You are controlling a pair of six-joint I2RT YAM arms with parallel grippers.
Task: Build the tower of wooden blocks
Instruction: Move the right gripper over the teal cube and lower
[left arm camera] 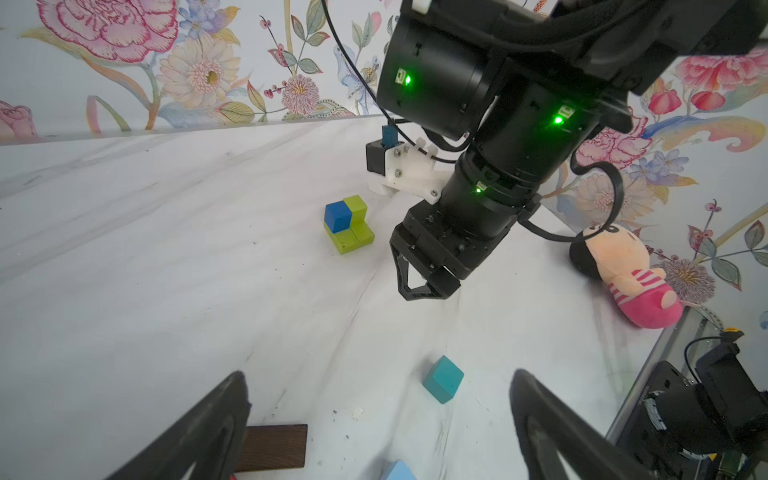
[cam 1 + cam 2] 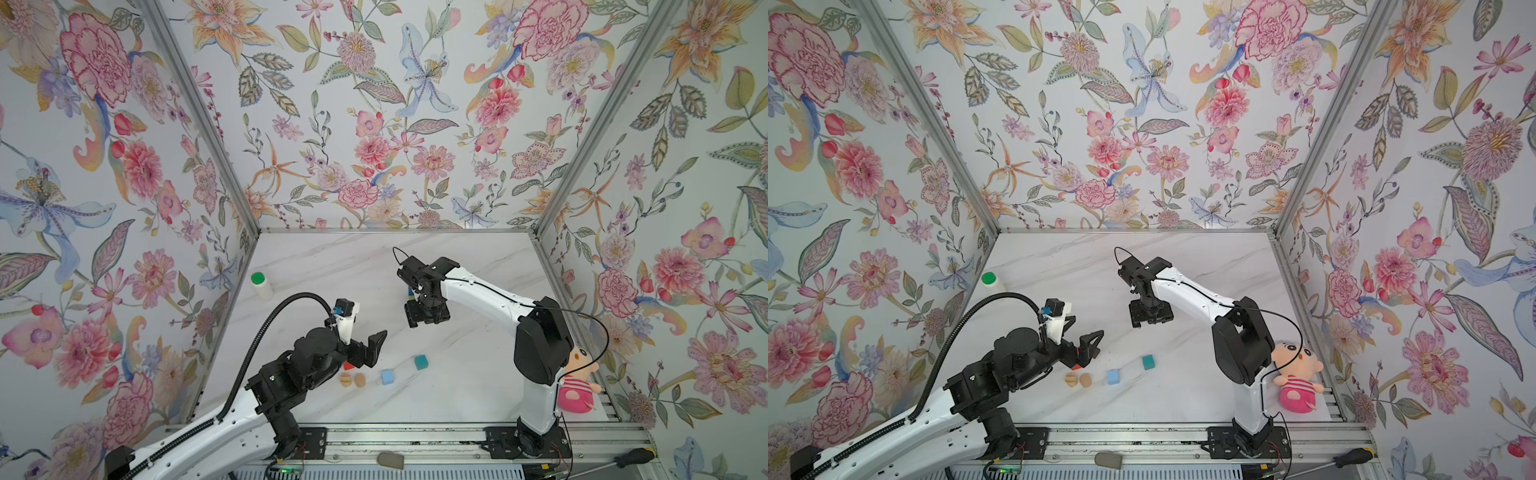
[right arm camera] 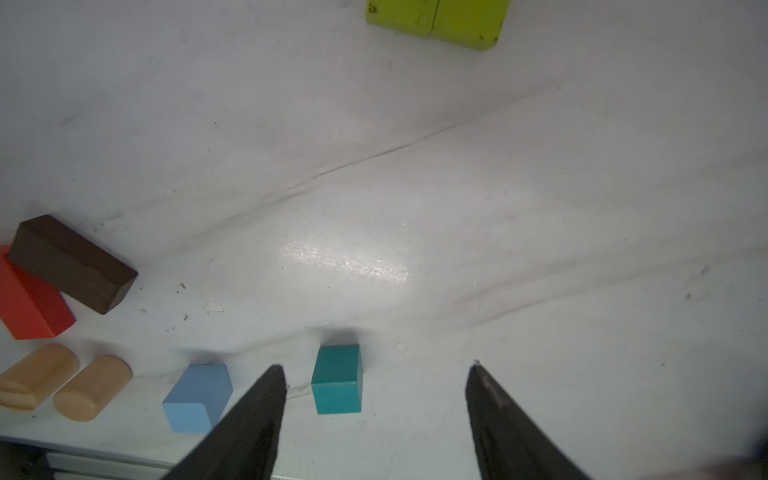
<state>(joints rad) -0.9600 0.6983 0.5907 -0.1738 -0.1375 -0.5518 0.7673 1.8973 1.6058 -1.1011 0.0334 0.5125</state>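
Wood block tower had only its low start standing on the white marble-patterned counter. Lime-green painted wooden blocks formed the base, and a blue wooden cube sat on top of them, touching a raised lime-green block beside it. The right end effector hung just beside the tower, above the counter and touching none of it. In the right wrist view its jaws stood partly apart with nothing between them. The left end effector hovered well apart from the tower, jaws spread wide and empty.

Every loose piece lay well apart from the tower, on its side toward the arm bases. A teal wooden cube lay nearest it, then a light-blue wooden cube, two tan rounded wooden pieces, a red wooden oblong and a dark-brown wooden oblong.

The step in hand looked like fetching the next block. The teal cube seemed the likely pick, since it sat almost in line with the right end effector's jaws in the wrist view. That move would call for swinging away from the tower without brushing the blue cube, then lowering over the teal cube with the jaws squared to two opposite faces. After closing firmly, the arm would carry the cube back and set it flat on the tower's top so that nothing beneath shifts.
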